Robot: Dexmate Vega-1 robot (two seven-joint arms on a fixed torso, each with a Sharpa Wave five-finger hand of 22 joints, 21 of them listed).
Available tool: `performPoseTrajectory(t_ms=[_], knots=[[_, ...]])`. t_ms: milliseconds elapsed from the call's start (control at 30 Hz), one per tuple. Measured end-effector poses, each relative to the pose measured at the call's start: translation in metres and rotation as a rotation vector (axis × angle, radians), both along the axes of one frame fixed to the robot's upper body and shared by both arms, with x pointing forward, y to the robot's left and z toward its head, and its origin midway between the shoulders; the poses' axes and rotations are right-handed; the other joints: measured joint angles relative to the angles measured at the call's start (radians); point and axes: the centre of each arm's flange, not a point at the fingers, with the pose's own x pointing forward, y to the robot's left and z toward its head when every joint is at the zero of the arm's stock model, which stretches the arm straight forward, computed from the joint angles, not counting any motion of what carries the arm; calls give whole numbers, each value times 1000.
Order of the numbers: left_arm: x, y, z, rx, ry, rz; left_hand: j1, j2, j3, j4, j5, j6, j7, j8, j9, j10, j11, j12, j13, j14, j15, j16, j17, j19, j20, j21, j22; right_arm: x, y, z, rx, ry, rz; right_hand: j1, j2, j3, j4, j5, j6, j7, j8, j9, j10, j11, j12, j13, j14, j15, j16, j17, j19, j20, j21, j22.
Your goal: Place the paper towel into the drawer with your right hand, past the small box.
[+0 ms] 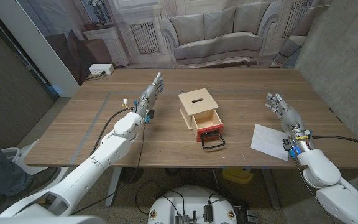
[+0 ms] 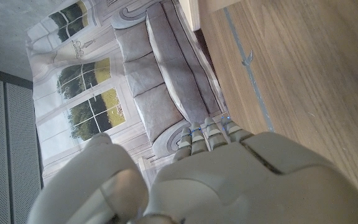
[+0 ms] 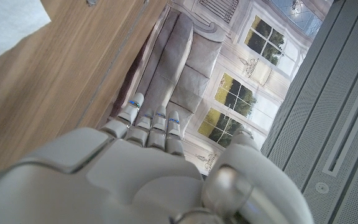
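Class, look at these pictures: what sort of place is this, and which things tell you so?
Probably a robot test room, not a home: the sofa and windows are only a printed backdrop, cables trail under the table, and grey panels stand beside it.

Wooden table (image 1: 241,87). Small box (image 1: 200,110) at centre w/ slot on top, drawer (image 1: 207,124) pulled out toward robot, red front, black handle (image 1: 213,142). Paper towel (image 1: 271,141) lies flat to the right of box, near table's front edge. Right hand (image 1: 281,108) just beyond towel, fingers apart, holding nothing. Left hand (image 1: 151,91) left of box, fingers extended, holding nothing. White power strip (image 1: 100,70) at far left corner.
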Motion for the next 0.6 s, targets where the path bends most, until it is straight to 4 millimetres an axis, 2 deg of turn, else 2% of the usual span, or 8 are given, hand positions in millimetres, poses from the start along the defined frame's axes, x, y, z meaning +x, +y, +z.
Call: performPoseTrajectory(t_ms=[433,533,600], knots=[[-7,3,0,-21,-21,13,3,3,0,0,0,9,-2,0,0,8,-3,0,0,3,-3,0,0,5,5,0,0,-5,3,-6,-53,10,-38,0,0,-4,-4,0,13,-13,0,0,14,-14,0,0,14,-14,0,0,16,5,-4,0],[-8,4,0,-25,-25,16,3,3,-4,-4,0,13,2,0,0,11,0,0,0,3,-3,0,0,5,5,0,0,-7,4,-7,-61,11,-46,0,0,-4,-4,4,16,-16,0,0,20,-9,8,0,14,-14,0,0,21,0,-4,0],[-9,5,-1,-27,-25,17,3,3,-4,-4,0,13,2,0,0,11,0,0,0,5,-1,0,0,6,4,0,0,-8,4,-8,-61,11,-44,0,0,-2,-6,8,26,-19,0,0,29,-18,8,0,28,-16,0,0,33,0,-4,0]])
